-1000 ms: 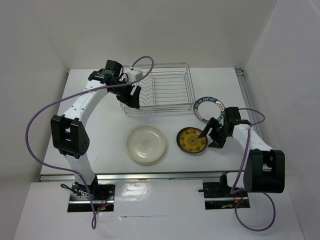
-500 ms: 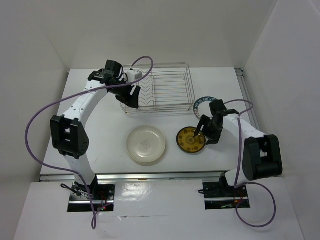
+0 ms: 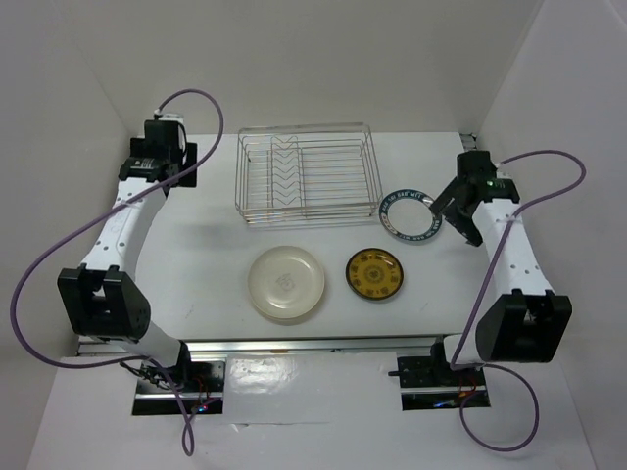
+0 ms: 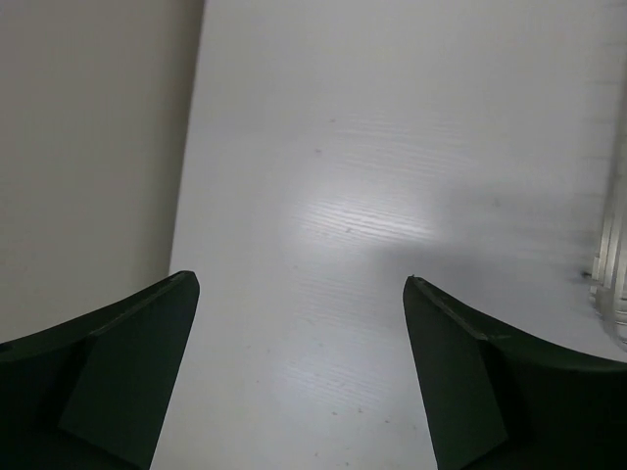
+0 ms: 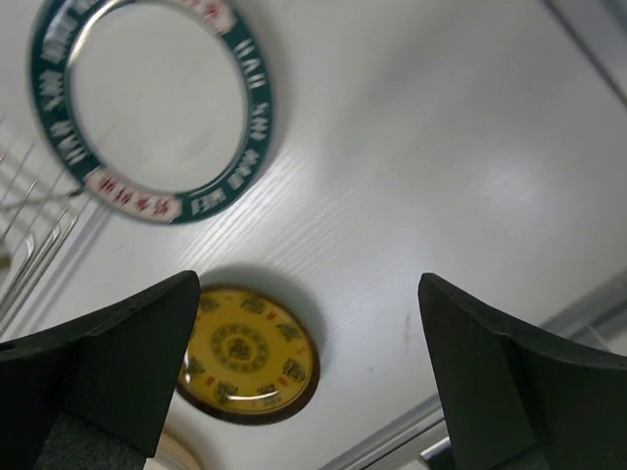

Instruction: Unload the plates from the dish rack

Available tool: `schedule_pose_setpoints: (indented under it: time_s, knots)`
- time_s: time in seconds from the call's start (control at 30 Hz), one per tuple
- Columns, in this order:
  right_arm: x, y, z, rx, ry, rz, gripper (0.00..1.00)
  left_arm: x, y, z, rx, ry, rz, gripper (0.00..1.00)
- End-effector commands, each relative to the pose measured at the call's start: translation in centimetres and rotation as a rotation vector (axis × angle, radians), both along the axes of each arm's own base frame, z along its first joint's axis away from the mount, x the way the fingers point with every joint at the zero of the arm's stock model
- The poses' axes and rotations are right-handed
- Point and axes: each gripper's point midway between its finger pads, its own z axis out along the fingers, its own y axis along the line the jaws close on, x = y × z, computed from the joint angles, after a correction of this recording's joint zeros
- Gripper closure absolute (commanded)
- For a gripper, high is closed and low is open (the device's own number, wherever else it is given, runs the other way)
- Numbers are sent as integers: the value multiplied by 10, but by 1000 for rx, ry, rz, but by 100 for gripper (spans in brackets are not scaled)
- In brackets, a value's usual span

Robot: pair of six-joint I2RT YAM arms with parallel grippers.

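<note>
In front of the dish rack (image 3: 307, 186) lie a cream plate (image 3: 285, 283) and a yellow plate (image 3: 375, 274), while the left fingers (image 4: 118, 372) and the right fingers (image 5: 108, 362) are both wide apart and hold nothing.

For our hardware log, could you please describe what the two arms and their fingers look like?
The left arm and the right arm have white links and black joint housings, each trailed by a looping purple cable. Their fingers are dark, matte and wedge-shaped.
</note>
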Motion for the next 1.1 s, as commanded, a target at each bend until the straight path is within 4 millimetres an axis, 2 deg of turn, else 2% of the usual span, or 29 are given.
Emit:
schedule_pose_setpoints:
  time_s: [0.0, 0.03, 0.07, 0.1, 0.23, 0.3, 0.33, 0.47, 0.5, 0.63, 0.9, 1.07]
  knots:
    - [-36, -50, 14, -149, 165, -241, 0, -24, 42, 14, 84, -70, 219, 0]
    - [-40, -55, 15, -155, 184, -273, 0, -28, 45, 12, 74, -79, 236, 0]
    - [-55, -62, 15, -175, 233, -307, 0, -32, 47, 10, 69, -75, 238, 0]
    - [-59, -63, 15, -179, 239, -333, 0, -40, 51, 4, 56, -69, 252, 0]
    - [-84, -71, -2, -133, 287, -404, 0, -54, 54, -10, 23, -54, 256, 0]
    - [-95, -79, -2, -123, 278, -461, 0, -58, 62, -14, 22, -50, 269, 0]
    - [-97, -78, -5, -120, 284, -468, 0, -59, 62, -14, 22, -50, 269, 0]
    - [-100, -77, 7, -120, 225, -473, 0, -68, 73, -17, 23, -29, 299, 0]
    - [-100, -77, 16, -120, 185, -476, 0, -71, 72, -18, 17, -33, 305, 0]
    - [-101, -78, 30, -131, 101, -456, 0, -77, 69, -24, -13, -32, 292, 0]
    - [-107, -66, 12, -76, 138, -421, 0, -78, 66, -18, -26, -50, 278, 0]
    - [-107, -60, 16, -54, 101, -386, 0, -82, 64, -21, -32, -48, 271, 0]
